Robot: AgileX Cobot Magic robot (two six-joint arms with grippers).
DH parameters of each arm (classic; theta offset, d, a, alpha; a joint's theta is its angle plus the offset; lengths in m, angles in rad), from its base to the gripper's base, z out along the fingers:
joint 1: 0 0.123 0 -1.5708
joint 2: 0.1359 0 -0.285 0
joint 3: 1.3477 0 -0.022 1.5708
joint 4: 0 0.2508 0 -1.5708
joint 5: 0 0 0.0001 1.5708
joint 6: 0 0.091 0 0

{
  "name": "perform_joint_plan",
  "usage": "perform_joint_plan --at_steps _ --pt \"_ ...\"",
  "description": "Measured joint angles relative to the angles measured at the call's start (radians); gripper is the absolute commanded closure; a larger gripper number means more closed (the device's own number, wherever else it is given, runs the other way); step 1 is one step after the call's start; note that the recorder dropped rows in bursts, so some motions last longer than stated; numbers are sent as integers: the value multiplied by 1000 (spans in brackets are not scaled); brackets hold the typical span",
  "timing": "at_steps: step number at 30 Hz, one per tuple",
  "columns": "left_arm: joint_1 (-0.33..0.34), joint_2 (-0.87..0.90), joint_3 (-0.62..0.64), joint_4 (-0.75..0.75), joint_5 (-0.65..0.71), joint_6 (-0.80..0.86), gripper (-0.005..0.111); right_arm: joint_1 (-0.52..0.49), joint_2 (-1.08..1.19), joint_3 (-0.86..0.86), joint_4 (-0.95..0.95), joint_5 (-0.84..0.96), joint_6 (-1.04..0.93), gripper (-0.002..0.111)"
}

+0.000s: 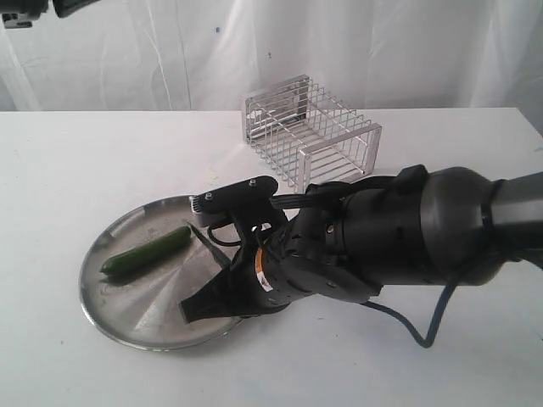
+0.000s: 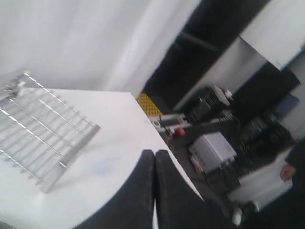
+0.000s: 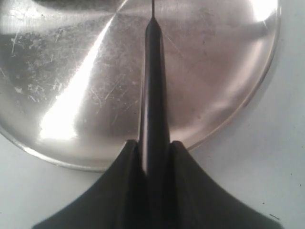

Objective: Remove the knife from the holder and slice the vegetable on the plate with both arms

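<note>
The knife (image 3: 153,71) is held by its black handle between the fingers of my right gripper (image 3: 153,143), which is shut on it. Its dark blade (image 1: 208,244) reaches out over the shiny round plate (image 1: 144,326), the tip close to the near end of the vegetable (image 1: 146,252). That slim dark green vegetable lies whole on the far left part of the plate. The wire holder (image 1: 310,129) stands behind the plate with nothing in it. My left gripper (image 2: 155,157) is shut on nothing, raised high above the table away from the holder (image 2: 38,129).
The bulky right arm (image 1: 399,237) stretches across the right half of the white table, with a blue cable (image 1: 424,335) hanging below it. A piece of the left arm (image 1: 76,7) shows at the top left corner. White cloth hangs behind.
</note>
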Motion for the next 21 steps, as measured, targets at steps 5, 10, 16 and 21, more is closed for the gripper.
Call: perform_joint_plan --at_steps 5,10,16,21 --pt "140 118 0 -132 62 -5 107 0 0 0 0 0 0 108" --pt "215 355 0 -133 254 2 107 0 0 0 0 0 0 108" --pt "286 537 0 -158 334 104 107 0 0 0 1 -5 0 108" --pt "291 566 0 -197 344 189 107 0 0 -11 4 -17 -2 108"
